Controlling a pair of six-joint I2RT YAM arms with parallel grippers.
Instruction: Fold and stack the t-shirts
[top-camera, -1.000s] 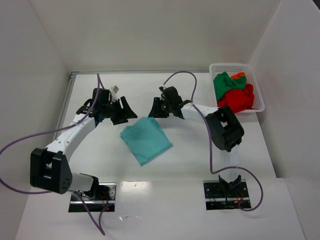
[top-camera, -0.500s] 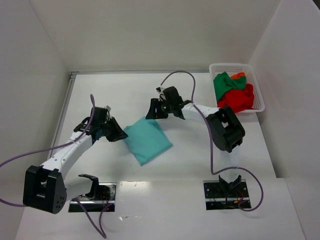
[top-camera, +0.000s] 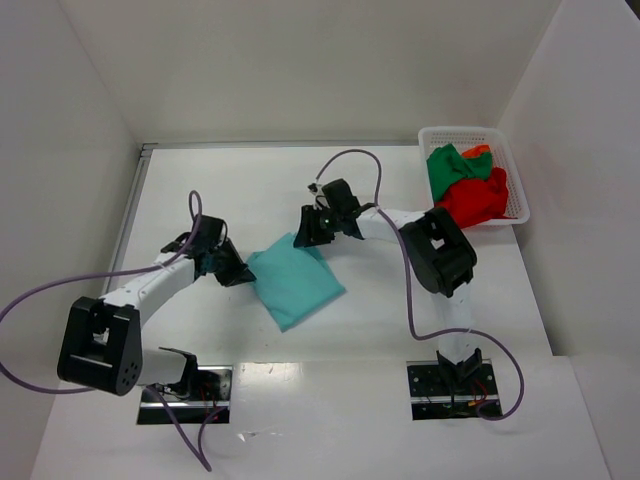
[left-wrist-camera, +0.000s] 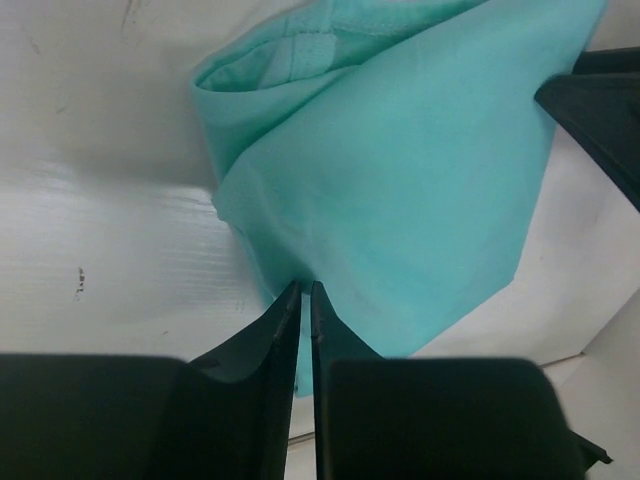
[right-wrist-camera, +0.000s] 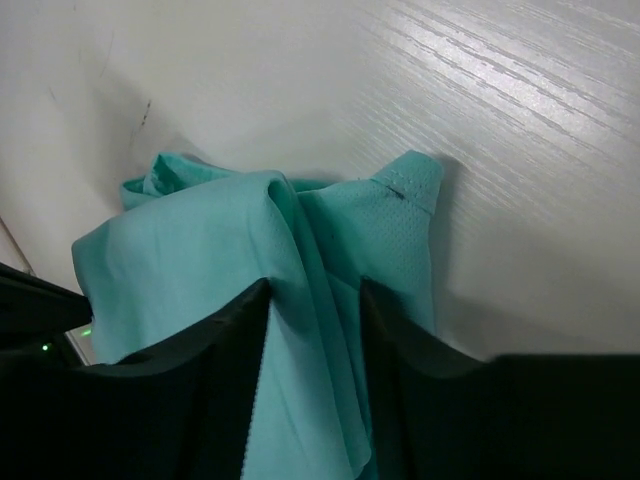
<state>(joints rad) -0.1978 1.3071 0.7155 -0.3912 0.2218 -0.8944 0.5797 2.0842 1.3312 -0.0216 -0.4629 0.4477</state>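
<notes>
While the left claw (left-wrist-camera: 305, 288) is clenched just above the edge of the teal t-shirt (left-wrist-camera: 400, 170), the right claw (right-wrist-camera: 313, 290) straddles a fold, can't tell if it's gripping.

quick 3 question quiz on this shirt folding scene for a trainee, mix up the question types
1. What colour is the t-shirt lying on the table?
2. True or false: the left hand stands wide open.
3. The basket holds: A one shirt, B several shirts, C nothing.

Key: 1 teal. 2 false, it is shut just above the t-shirt's edge. 3 B.
</notes>
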